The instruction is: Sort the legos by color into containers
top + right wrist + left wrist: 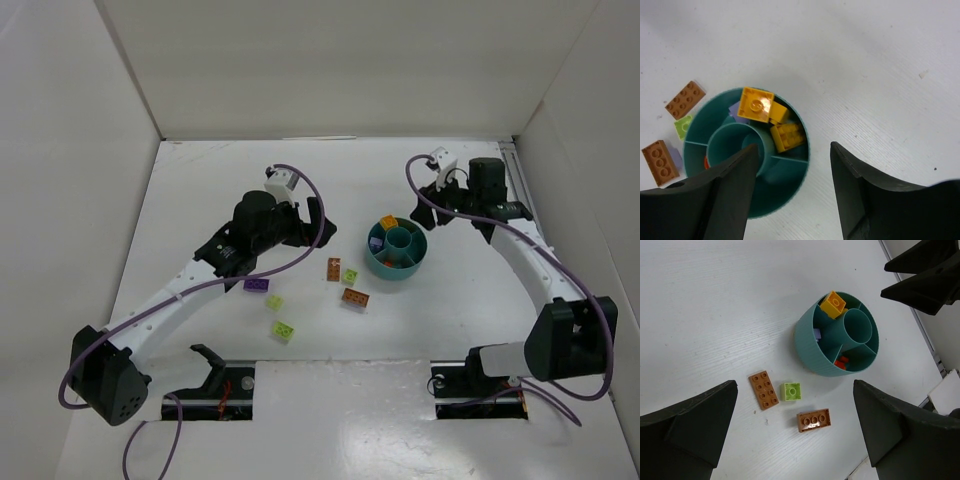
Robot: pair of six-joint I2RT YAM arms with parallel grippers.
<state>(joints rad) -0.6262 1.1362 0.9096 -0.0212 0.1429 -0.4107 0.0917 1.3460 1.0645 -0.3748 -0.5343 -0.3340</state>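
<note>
Beside the small round teal plastic bowl (807, 347), the left hand (795, 386) hangs spread; best centred over the lime-green brick (791, 391) at lower centre before closing.

Bowl (807, 340): teal, smooth outer wall. Yellow brick (756, 104), orange brick (841, 362), brown brick (813, 420), lime green brick (791, 391), purple brick (256, 285). Surface (715, 300): white.

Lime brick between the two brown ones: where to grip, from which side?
Likely straight down from above: the lime brick lies flat, studs down. Close the jaws on the face toward the bowl and the one opposite; the other axis would push one jaw into the narrow gap beside the long brown brick. Watch the shorter brown brick near its corner.
</note>
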